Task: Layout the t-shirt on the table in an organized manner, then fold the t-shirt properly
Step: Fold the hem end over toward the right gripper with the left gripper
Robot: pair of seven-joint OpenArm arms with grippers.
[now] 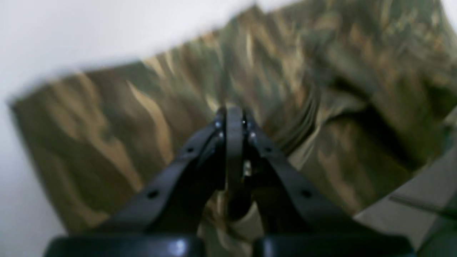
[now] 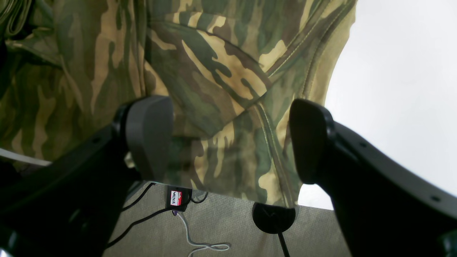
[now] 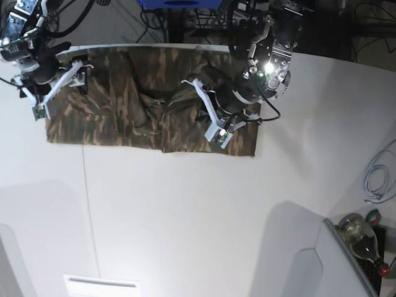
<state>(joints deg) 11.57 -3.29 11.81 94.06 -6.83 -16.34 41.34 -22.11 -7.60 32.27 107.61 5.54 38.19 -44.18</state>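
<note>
I've got the t-shirt (image 3: pixel 124 108) spread along the far edge of the worktop (image 3: pixel 185 216), bunched mid-body. My left tool (image 1: pixel 234 117) is pressed together over the rumpled cloth, probably pinching nothing. The right tool (image 2: pixel 228 139) hangs spread at the other end. Dragging now could deepen the bunching.

Camouflage t-shirt (image 3: pixel 124 111) (olive, brown, tan) on white table (image 3: pixel 185 216).
</note>
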